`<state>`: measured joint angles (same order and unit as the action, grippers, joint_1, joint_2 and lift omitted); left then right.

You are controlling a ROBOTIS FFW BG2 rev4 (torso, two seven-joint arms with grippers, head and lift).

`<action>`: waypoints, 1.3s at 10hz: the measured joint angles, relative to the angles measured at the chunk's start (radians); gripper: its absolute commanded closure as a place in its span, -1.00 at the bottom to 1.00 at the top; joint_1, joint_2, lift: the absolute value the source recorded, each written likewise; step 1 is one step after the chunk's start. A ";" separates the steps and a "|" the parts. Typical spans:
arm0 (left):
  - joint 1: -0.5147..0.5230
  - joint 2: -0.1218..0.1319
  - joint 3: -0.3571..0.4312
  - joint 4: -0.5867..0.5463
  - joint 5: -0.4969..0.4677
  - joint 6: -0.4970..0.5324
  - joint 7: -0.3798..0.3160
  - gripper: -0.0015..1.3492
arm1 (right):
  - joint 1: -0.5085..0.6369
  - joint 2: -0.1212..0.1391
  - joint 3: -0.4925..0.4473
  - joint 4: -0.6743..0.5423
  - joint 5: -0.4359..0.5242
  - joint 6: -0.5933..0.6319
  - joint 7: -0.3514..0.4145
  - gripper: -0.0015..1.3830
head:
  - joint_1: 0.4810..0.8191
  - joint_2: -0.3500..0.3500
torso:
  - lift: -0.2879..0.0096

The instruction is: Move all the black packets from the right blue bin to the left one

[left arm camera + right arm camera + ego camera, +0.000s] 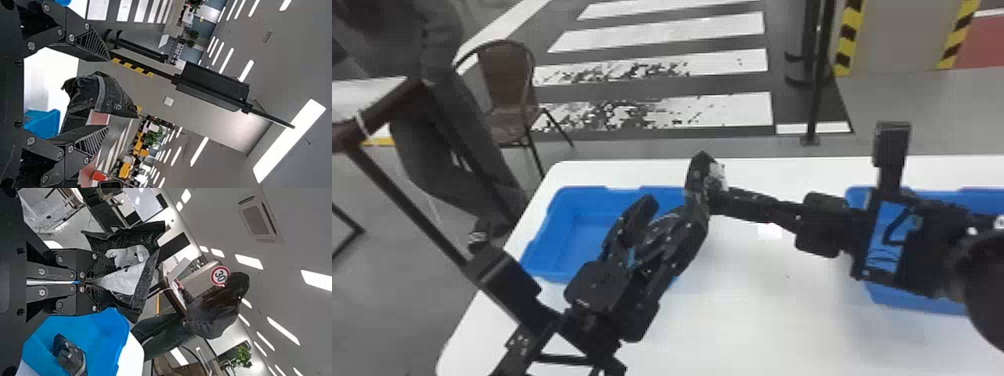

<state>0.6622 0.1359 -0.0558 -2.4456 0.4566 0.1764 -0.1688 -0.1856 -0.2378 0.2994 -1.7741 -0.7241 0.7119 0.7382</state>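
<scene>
"Above the inner side of the left blue bin (557,240), what are you holding?"

"In my right gripper (727,193), I'm pinching a black packet (700,172). The fingertips are meeting, with only the thin material caught between them."

"Which way is it pointing?"

"In the head view its long axis is running up and down, crossing the line of my right fingers, and its narrow end is pointing toward the table's (742,320) far edge. In the right wrist view the packet is spreading out ahead of the tips, its pale panel is facing the camera, and its long dark edge is lying crosswise."

"And your left gripper (676,207)?"

"It's hovering over the same bin with its fingers standing wide apart. In the left wrist view the packet is sitting in line with the gap, closer to one finger than the other. Whether that finger is touching it, I can't tell."

"Is anything lying below?"

"Yes, another black packet (70,354) is resting inside the left bin, its long axis slanting across the floor. The right blue bin (912,301) is standing well apart, under my right arm."
</scene>
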 measured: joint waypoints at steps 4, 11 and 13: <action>-0.006 0.003 -0.007 0.013 -0.001 -0.002 0.000 -0.31 | 0.000 -0.001 0.083 0.011 -0.040 0.002 -0.004 0.64 | 0.27 0.81 | -0.01; -0.013 0.005 0.009 -0.037 -0.182 0.102 0.009 0.81 | -0.007 -0.003 0.116 0.006 -0.060 0.007 -0.006 0.64 | 0.27 0.90 | -0.01; -0.005 0.007 0.009 -0.055 -0.220 0.095 0.019 0.81 | -0.009 -0.003 0.116 0.005 -0.063 0.007 -0.006 0.64 | 0.27 0.92 | -0.01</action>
<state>0.6574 0.1426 -0.0468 -2.5004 0.2368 0.2716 -0.1493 -0.1944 -0.2408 0.4151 -1.7696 -0.7874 0.7191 0.7319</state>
